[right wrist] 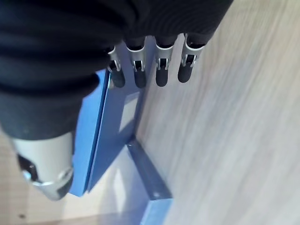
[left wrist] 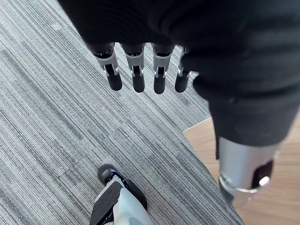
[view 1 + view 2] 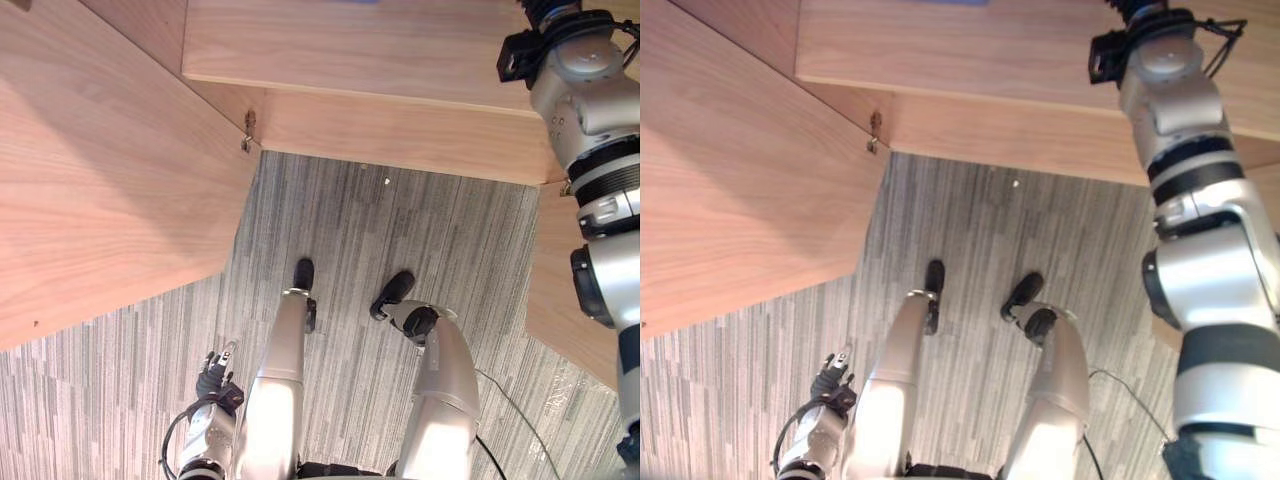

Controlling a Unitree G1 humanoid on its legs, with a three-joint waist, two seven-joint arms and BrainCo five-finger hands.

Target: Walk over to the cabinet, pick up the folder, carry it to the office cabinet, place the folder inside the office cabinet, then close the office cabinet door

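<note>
While my right hand reaches with fingers straight, gripping nothing, the blue folder sits just past them on the far wooden shelf. My left hand hangs open over the carpet. I judge the folder light, stiff and slick-faced, best pinched across one edge.

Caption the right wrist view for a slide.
Right robot hand, fingers straight, hovers beside a blue folder resting on pale wood.

Folder on cabinet shelf

Blue folder on light wooden cabinet shelf.
</note>
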